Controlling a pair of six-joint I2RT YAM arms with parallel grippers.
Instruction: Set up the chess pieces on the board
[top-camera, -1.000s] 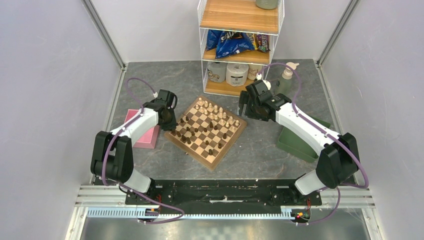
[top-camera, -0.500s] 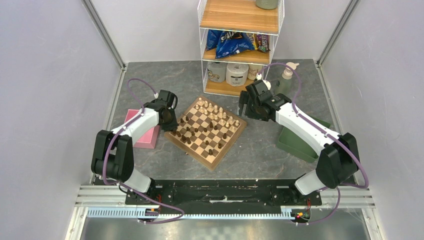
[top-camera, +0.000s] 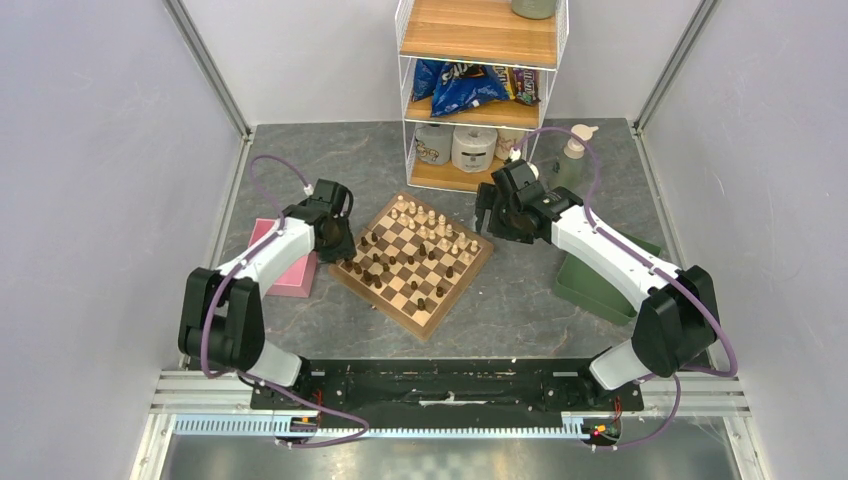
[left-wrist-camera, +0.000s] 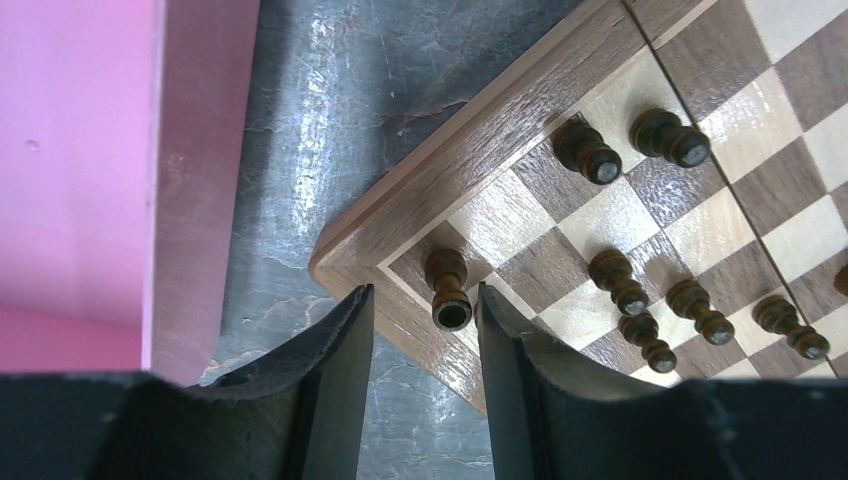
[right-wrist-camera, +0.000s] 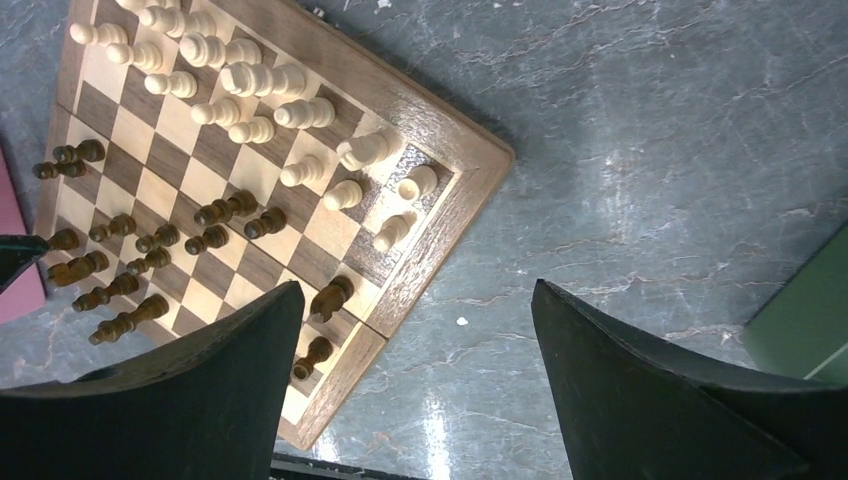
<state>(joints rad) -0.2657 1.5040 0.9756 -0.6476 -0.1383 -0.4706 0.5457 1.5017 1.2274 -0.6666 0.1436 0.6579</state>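
Left gripper (left-wrist-camera: 424, 300) sits with jaws slightly parted around a dark piece (left-wrist-camera: 447, 285) on the board (left-wrist-camera: 470, 160) corner square, not pinching it. Lift off crooked and 1 finger could topple it. Right gripper (right-wrist-camera: 417, 292) hangs spread wide near the cream-side corner

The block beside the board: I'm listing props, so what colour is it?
The block is plain pink, clearest in the left wrist view.

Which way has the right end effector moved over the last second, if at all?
No. In the top view the right end effector keeps its spot beside the board's right corner, in front of the shelf.
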